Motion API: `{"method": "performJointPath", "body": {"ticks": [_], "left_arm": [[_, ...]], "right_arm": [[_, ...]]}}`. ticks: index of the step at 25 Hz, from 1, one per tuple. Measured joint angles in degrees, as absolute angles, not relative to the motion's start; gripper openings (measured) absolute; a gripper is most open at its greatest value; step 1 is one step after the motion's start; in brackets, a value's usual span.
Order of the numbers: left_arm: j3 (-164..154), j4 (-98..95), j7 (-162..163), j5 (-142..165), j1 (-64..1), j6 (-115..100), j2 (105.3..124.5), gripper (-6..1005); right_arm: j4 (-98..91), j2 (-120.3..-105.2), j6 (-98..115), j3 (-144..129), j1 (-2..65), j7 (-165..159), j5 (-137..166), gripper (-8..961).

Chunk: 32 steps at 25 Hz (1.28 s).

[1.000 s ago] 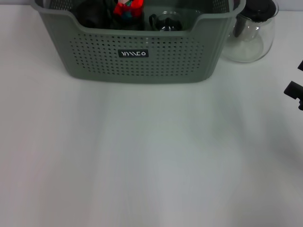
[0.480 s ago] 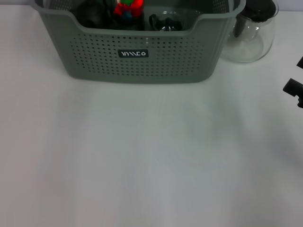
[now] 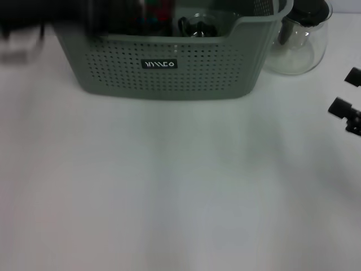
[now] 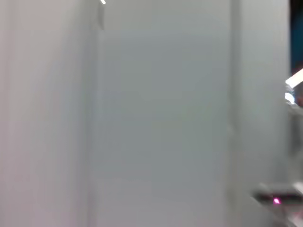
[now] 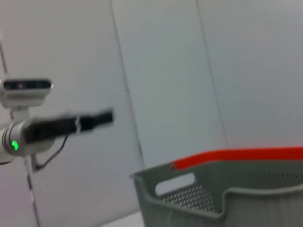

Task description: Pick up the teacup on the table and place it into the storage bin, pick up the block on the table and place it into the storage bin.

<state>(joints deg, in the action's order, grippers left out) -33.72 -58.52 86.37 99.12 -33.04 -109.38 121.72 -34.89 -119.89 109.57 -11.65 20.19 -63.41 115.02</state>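
Looks like both items are already in the storage bin [image 3: 163,73] at the top middle of the head view: a glass teacup [image 3: 197,25] sits inside near the rim, and a red blur next to it is probably the block [image 3: 158,8].

The left tool [image 3: 34,28] is a dark smear at the upper left beside the bin; can't tell how its fingers stand. The right tool [image 3: 347,107] hangs at the right edge, can't tell either.

I'd bring both arms in over the table in front without clipping the bin or the glass pitcher [image 3: 299,39].

The label [image 3: 159,64] lettering is stylized, unreadable to me.
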Motion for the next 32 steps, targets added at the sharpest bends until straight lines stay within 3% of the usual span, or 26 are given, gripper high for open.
{"method": "performJointPath", "body": {"ticks": [3, 6, 15, 32], "left_arm": [[-35.17, -55.72, 79.25, 110.62, -29.76, -111.06, 123.59, 794], [-37.34, -49.65, 74.61, 120.12, -29.21, -106.5, 124.2, 795], [-38.62, -42.98, 71.23, 127.4, -31.67, -100.96, 123.77, 803], [-33.64, -43.27, 68.36, 129.6, -28.75, -104.39, 124.23, 803]], "right_arm": [[-34.08, -120.11, 109.43, -12.67, 20.15, -60.46, 116.89, 852], [-31.66, -120.12, 109.18, -13.42, 20.17, -55.17, 118.93, 852], [-27.06, -120.19, 106.09, -17.02, 22.21, -49.37, 125.14, 852], [-24.45, -120.04, 104.87, -19.98, 22.69, -49.25, 125.5, 852]]}}
